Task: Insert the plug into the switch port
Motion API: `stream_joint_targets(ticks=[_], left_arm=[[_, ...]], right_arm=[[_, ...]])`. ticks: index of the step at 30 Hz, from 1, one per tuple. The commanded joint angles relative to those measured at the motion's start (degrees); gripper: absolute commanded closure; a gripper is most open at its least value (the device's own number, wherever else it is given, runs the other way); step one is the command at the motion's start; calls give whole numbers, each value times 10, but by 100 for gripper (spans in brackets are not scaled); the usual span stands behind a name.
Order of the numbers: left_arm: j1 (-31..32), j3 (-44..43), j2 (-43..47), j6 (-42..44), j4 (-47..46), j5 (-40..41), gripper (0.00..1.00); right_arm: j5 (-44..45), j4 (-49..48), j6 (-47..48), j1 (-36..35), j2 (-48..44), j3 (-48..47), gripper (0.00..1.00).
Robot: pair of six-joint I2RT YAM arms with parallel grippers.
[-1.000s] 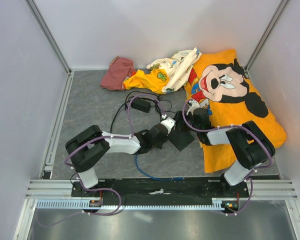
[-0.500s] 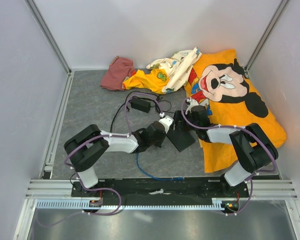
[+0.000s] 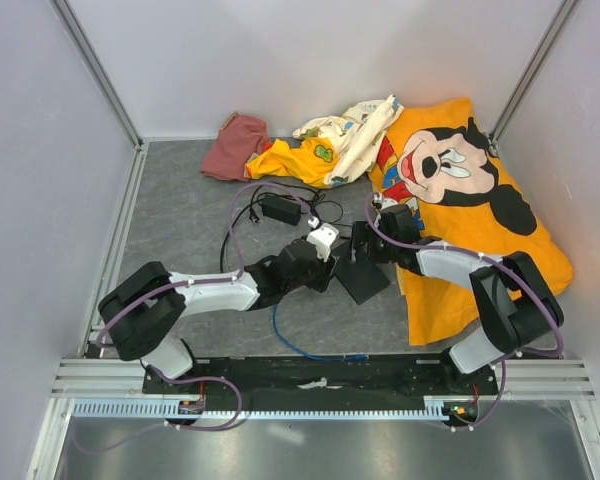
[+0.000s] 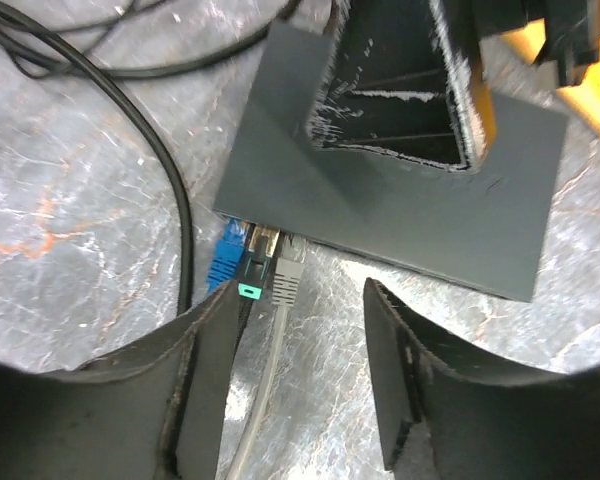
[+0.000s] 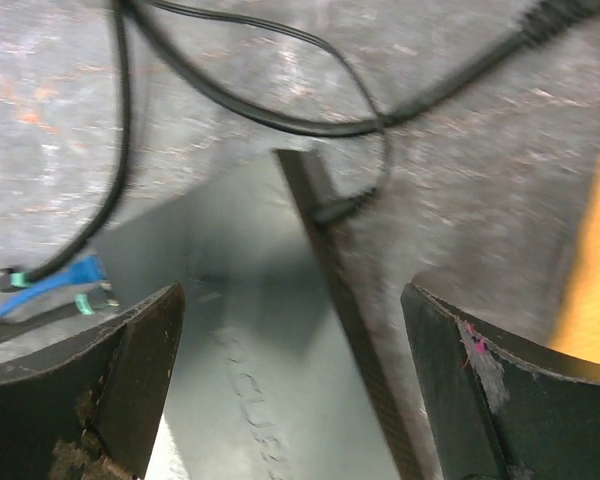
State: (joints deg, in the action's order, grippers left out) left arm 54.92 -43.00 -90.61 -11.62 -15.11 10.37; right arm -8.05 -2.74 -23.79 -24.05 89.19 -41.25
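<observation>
Nothing I can read for certain. The switch (image 5: 250, 330) top shows faint raised lettering on my right wrist cam, too blurred to make out.

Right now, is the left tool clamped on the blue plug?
No: the left tool is open, gripping nothing, with the plug beyond its fingertips at the edge of the switch.

The switch (image 3: 364, 275) lies on the table (image 3: 180, 230), and the plug (image 4: 223, 262) is right up against its left edge, first in a row with two more connectors (image 4: 287, 278) just beside it. Power brick (image 3: 280, 209) lies behind-left of the switch, clothes heap (image 3: 300, 150) farther behind, cushion (image 3: 480, 215) off to its right.
</observation>
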Motion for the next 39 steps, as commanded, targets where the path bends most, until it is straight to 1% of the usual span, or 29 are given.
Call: stream_joint_targets(ticks=[1, 5, 6, 7, 8, 9, 11, 12, 13, 14, 15, 16, 17, 18, 20, 21, 23, 24, 27, 29, 32, 35, 36, 38, 39], left_arm=[[-2, 4, 52, -23, 38, 31, 37], [-27, -8, 115, -36, 115, 66, 34], [-52, -22, 125, -43, 130, 68, 30], [-67, -33, 139, -46, 145, 67, 28], [-84, -45, 141, -46, 165, 62, 26], [-114, -69, 141, -45, 183, 62, 23], [-141, -99, 124, -40, 198, 61, 18], [-161, -137, 113, -39, 213, 60, 13], [-170, -159, 99, -36, 218, 58, 11], [-178, -181, 61, -33, 221, 51, 11], [-191, -230, 41, -27, 227, 46, 11], [-196, -255, 16, -23, 241, 37, 10], [-199, -281, -28, -17, 248, 30, 10], [-205, -329, -54, -5, 253, 30, 10], [-211, -374, -100, 7, 271, 32, 11], [-216, -418, -148, 17, 279, 33, 12], [-222, -454, -192, 29, 297, 39, 13], [-227, -485, -228, 38, 306, 42, 15], [-237, -518, -268, 45, 336, 51, 17], [-242, -512, -284, 45, 349, 54, 18], [-246, -475, -281, 36, 363, 77, 19], [-253, -417, -255, 13, 380, 117, 20], [-260, -379, -246, 0, 382, 126, 21], [-268, -341, -216, -13, 388, 161, 21], [-278, -307, -204, -30, 399, 172, 21]], right_arm=[[56, 86, 27, 5, -29, -32, 2], [66, 92, 43, 4, -78, -43, 2], [67, 90, 53, 4, -95, -44, 2], [68, 86, 58, 5, -105, -44, 2], [70, 79, 62, 5, -113, -42, 2], [71, 74, 66, 5, -129, -40, 2], [73, 54, 72, 4, -142, -30, 2], [74, 49, 72, 5, -152, -26, 2], [74, 42, 72, 4, -156, -22, 2], [74, 32, 71, 5, -159, -14, 2], [74, 32, 71, 5, -165, -10, 2], [74, 32, 71, 5, -167, -7, 2], [75, 18, 73, 4, -168, -3, 2], [75, 18, 74, 4, -169, -2, 2], [76, 17, 75, 5, -170, 3, 2], [76, 17, 76, 4, -172, 5, 2], [76, 13, 76, 4, -173, 9, 2], [75, 12, 76, 4, -172, 11, 2], [74, 11, 77, 4, -168, 11, 2], [74, 11, 77, 5, -163, 9, 2], [68, 7, 75, 4, -154, 6, 2], [63, 3, 73, 4, -147, 2, 2], [60, 2, 73, 5, -143, 0, 2], [56, -3, 70, 4, -135, -2, 2], [51, -6, 68, 5, -133, -3, 2]])
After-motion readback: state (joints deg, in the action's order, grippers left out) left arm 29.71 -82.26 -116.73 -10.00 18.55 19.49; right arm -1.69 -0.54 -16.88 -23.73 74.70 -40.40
